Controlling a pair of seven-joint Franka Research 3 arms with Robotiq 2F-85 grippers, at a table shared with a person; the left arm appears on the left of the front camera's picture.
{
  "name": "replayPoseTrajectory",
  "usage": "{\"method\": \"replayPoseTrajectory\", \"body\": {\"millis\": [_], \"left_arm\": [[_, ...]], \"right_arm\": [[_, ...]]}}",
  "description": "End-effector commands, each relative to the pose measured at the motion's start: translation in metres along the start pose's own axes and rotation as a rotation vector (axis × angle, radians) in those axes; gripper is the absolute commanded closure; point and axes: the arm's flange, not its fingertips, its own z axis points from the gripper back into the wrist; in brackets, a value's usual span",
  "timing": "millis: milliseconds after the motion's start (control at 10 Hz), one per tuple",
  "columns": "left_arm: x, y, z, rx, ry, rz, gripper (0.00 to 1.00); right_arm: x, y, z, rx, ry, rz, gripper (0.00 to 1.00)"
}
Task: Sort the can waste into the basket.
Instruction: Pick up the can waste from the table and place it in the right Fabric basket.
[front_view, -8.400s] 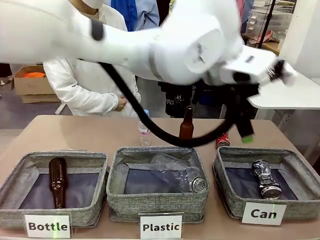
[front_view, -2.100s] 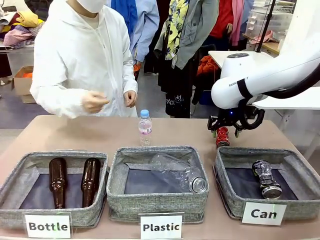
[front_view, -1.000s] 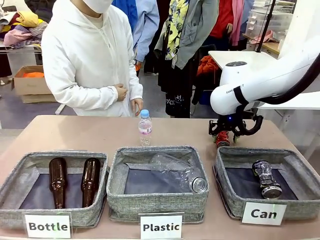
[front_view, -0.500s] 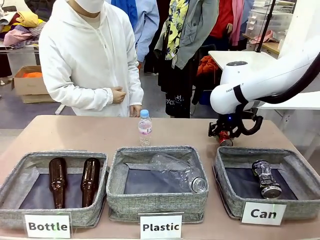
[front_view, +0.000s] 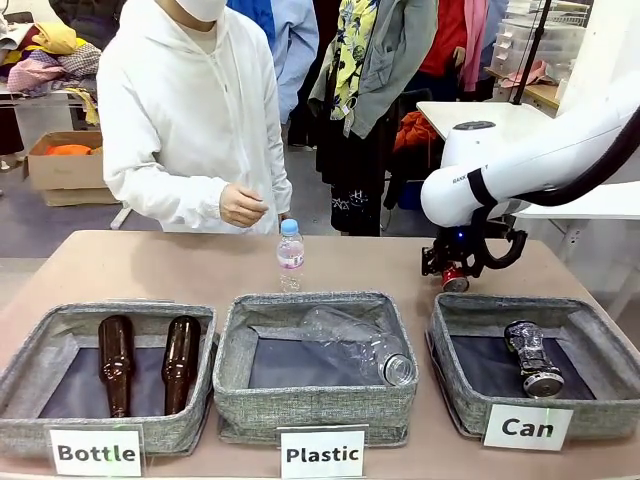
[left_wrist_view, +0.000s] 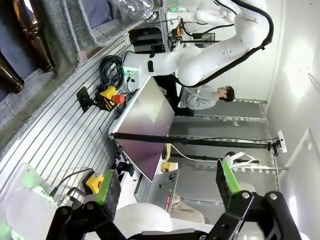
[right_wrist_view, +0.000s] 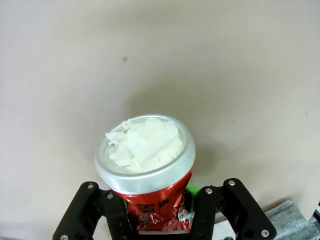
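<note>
My right gripper (front_view: 455, 270) is shut on the red can (front_view: 456, 280), holding it on the table behind the far left corner of the grey "Can" basket (front_view: 470, 408). In the right wrist view the red can (right_wrist_view: 150, 200) sits between the black fingers (right_wrist_view: 107, 210); its silver top is stuffed with white paper and the tan table lies below. The black-and-grey can (front_view: 530, 357) lies inside the "Can" basket. My left gripper (left_wrist_view: 167, 182) stands open, nothing between its green pads, off the table.
The "Plastic" basket (front_view: 315, 400) holds a crushed clear bottle; the "Bottle" basket (front_view: 30, 430) holds two brown bottles (front_view: 115, 360). A small clear plastic bottle (front_view: 290, 255) stands mid-table. A person in white stands at the far side, a hand (front_view: 240, 205) raised.
My right gripper has closed on the red can, which still rests on the table, tipped. The person's hand is still in front of the body.
</note>
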Motion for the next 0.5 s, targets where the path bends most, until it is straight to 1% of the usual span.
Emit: {"method": "replayPoseTrajectory", "body": {"millis": [0,100,200,300,400], "left_arm": [[0.003,-0.004,-0.001,-0.021,-0.007,0.003,0.0],[0.003,-0.004,-0.001,-0.021,-0.007,0.003,0.0],[0.003,-0.004,-0.001,-0.021,-0.007,0.003,0.0],[0.003,-0.004,-0.001,-0.021,-0.007,0.003,0.0],[0.003,-0.004,-0.001,-0.021,-0.007,0.003,0.0]], "right_arm": [[-0.006,-0.009,0.033,0.009,-0.056,0.013,1.0],[-0.013,-0.02,0.055,0.033,-0.076,0.036,1.0],[-0.025,-0.034,0.079,0.05,-0.078,0.109,1.0],[-0.047,-0.053,0.105,0.035,-0.075,0.242,1.0],[-0.069,-0.07,0.123,0.012,-0.062,0.336,1.0]]}}
